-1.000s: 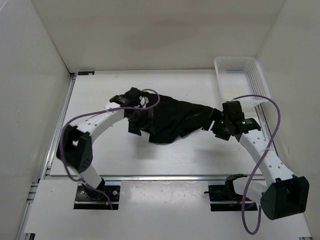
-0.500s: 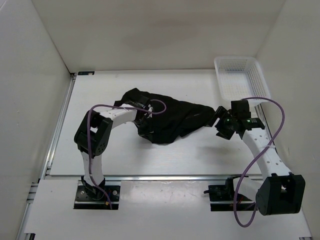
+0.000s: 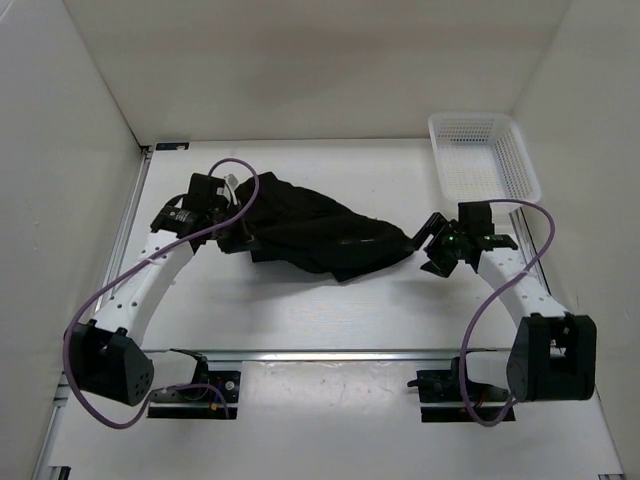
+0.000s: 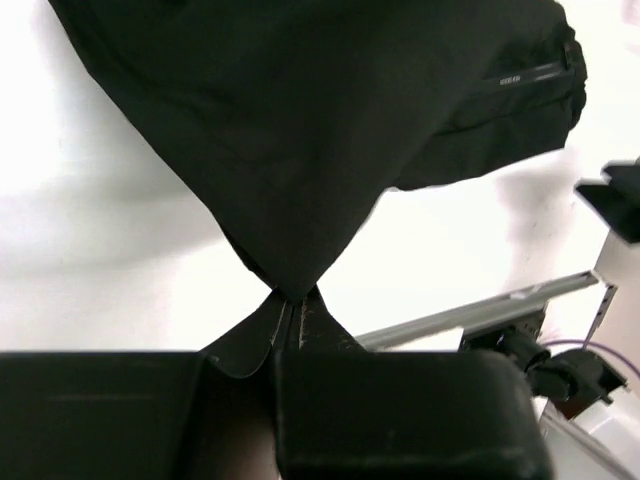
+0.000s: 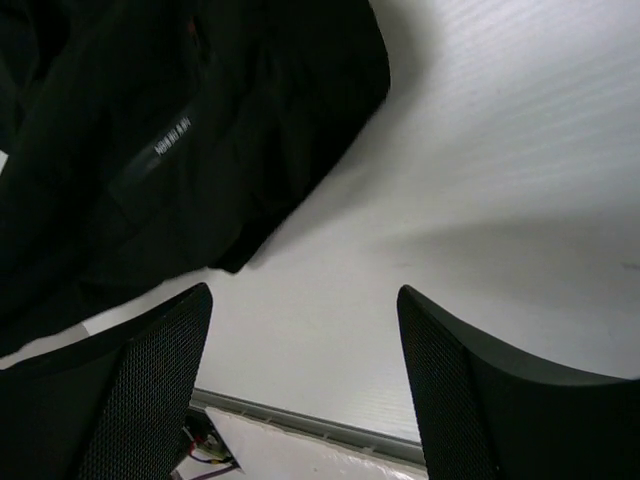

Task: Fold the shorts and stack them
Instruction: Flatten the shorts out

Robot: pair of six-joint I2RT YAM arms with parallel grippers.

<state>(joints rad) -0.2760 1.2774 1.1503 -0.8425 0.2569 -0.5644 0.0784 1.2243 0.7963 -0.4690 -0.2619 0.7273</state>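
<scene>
The black shorts (image 3: 320, 235) lie rumpled across the middle of the table, drawn out from left to right. My left gripper (image 3: 236, 233) is shut on their left edge. In the left wrist view the fabric (image 4: 330, 100) comes down to a point pinched at the left gripper (image 4: 293, 300). My right gripper (image 3: 432, 252) stands open just off the right end of the shorts, apart from them. In the right wrist view the cloth (image 5: 150, 150) fills the upper left. Only bare table shows between the tips of the right gripper (image 5: 305, 292).
A white mesh basket (image 3: 485, 165) stands at the back right corner, beyond the right arm. White walls close in the table on the left, back and right. A metal rail (image 3: 320, 353) runs along the front edge.
My left gripper has shut on the shorts' left edge and swung left and back, pulling the cloth out sideways. The right gripper has shifted slightly left and stays open.
</scene>
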